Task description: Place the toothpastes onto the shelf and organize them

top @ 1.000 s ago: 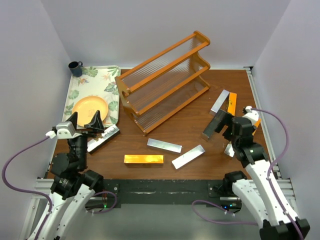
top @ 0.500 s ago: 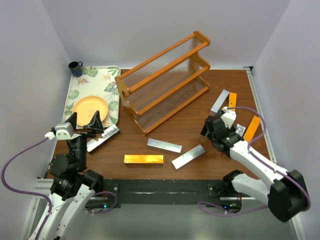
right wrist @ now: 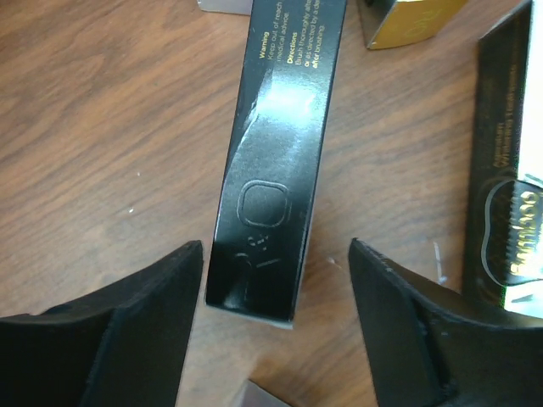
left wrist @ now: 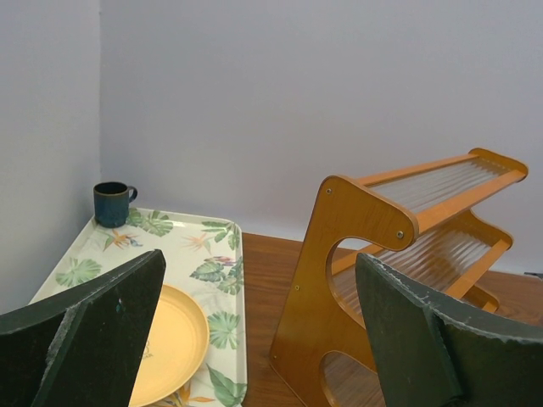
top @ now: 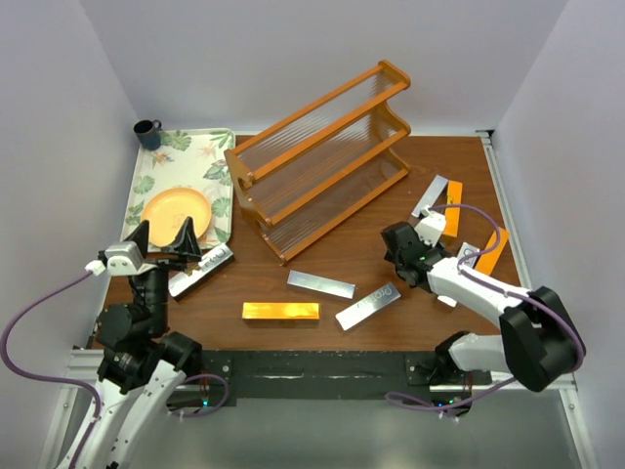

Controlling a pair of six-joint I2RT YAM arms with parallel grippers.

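- Right gripper (right wrist: 276,259) is straddling the near end of a dark carton (right wrist: 276,153). Its fingers are spread wide, one off each long side, and are clamping nothing. The carton is lying flat on the table (top: 361,239).
- Judging the step in hand as the pick. The jaws are wanting to come down square to the long sides and further up the carton than its very end, so it is not swinging on the lift.
- A second dark carton (right wrist: 507,170) is lying just beside the right-hand finger at 3 o'clock in the wrist view, and a gold carton (right wrist: 411,19) is poking in at 1 o'clock. The risk is the outer finger nudging the neighbour while descending.
- The shelf (top: 322,156) is standing at 10 o'clock from this gripper in the top view, with no cartons showing on its tiers and bare wood running between.
- The table's right edge is running at 3 o'clock, with an orange carton (top: 493,250) lying near it.
- Left gripper (left wrist: 259,271) is gaping wide and empty, facing the shelf's end panel. A silver carton (top: 200,269) is lying just beside it.
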